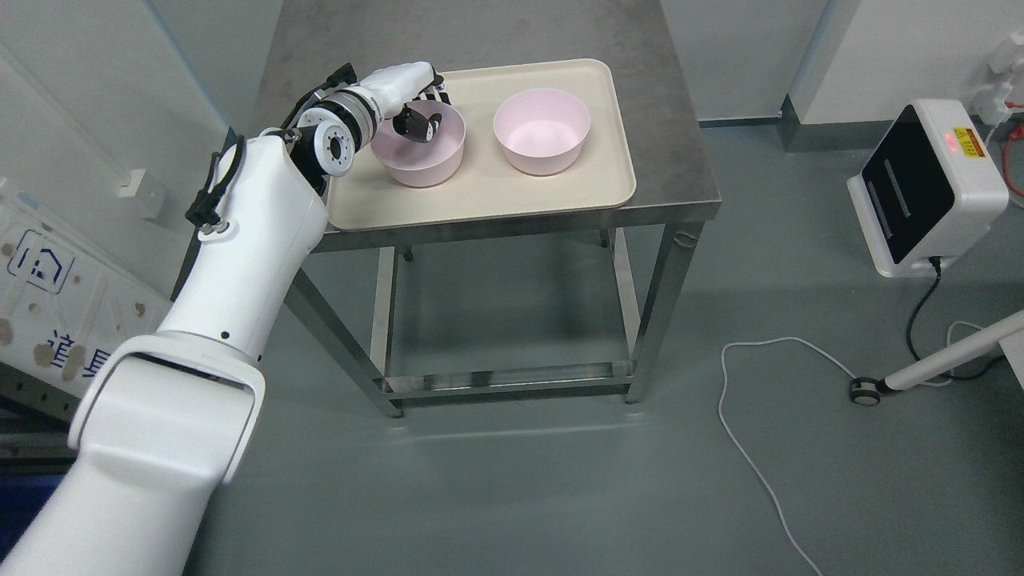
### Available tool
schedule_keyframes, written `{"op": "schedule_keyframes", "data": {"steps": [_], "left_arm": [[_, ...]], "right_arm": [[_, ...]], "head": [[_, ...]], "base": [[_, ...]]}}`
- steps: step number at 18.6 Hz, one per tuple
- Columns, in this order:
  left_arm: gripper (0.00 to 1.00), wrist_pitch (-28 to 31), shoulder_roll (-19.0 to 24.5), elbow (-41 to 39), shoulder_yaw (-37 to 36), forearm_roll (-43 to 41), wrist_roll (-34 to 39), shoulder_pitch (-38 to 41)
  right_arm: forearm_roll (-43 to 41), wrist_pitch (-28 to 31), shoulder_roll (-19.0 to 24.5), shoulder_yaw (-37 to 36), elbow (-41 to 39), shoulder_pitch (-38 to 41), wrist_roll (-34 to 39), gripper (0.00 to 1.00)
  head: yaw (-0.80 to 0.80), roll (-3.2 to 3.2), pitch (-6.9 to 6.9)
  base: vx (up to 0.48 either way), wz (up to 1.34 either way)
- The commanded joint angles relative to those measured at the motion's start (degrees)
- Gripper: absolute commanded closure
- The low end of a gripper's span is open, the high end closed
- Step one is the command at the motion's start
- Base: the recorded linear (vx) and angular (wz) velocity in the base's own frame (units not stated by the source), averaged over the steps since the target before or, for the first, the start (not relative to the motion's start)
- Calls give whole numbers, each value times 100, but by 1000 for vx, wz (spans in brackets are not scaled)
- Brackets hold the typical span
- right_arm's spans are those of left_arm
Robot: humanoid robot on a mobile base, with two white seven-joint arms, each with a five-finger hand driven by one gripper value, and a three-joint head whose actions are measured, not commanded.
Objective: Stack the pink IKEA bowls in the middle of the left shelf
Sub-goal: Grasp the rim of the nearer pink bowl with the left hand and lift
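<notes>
Two pink bowls stand side by side on a beige tray (488,200) on a steel table (676,172). The left bowl (424,160) sits near the tray's left end, and the right bowl (542,132) sits apart from it, upright and empty. My left hand (424,108) reaches in from the lower left over the left bowl's far rim. Its thumb is inside the bowl and its dark fingers (438,94) curl over the outside of the rim, pinching it. The bowl rests on the tray. No right arm shows.
A white box-shaped device (928,184) with a dark face and a red light stands on the floor at the right. A white cable (748,424) trails across the grey floor. A white printed panel (48,296) leans at the far left.
</notes>
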Motion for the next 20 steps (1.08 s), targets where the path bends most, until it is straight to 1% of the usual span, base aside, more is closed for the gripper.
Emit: {"op": "schedule_keyframes", "data": {"steps": [1,3,6,9,10,11,12,15,20], "left_arm": [[100,-28,14,89,814,-1,12,24],[100,-37,-30,2,1201,25,12,-2],[100,-28,-56,-375,1703,69,-23,-230],[99,25,-573,-859,1766,87,-50,-274],[99,33,-660,-990,1740,87,-293,-266],[99,42,-660,-1131,1679,78,-618,-240],[99,42,-660,-1219,1617,69,-795,-205],[99,51,-660,-1238,556,87,-858,-204],[99,42,-660,-1334,114,113,-858,-231]], "right_arm": [[44,4,-100,-62,1,0,-3,0],[44,4,-100,-62,1,0,-3,0],[44,4,-100,-62,1,0,-3,0],[44,4,-100,-62,1,0,-3,0],[44,4,-100,-62,1,0,-3,0],[44,4,-100,-62,1,0,-3,0],[44,4,-100,-62,1,0,-12,0],[44,4,-100,-62,1,0,-3,0],[44,4,-100,-62,1,0,-3,0]], "head": [[0,0,0],[0,0,0],[0,0,0],[0,0,0],[0,0,0],[0,0,0],[0,0,0],[0,0,0],[0,0,0]], "base": [[71,-1],[71,-12],[82,-21],[64,-5],[52,0],[30,8],[30,8],[4,-18],[-1,-3]]}}
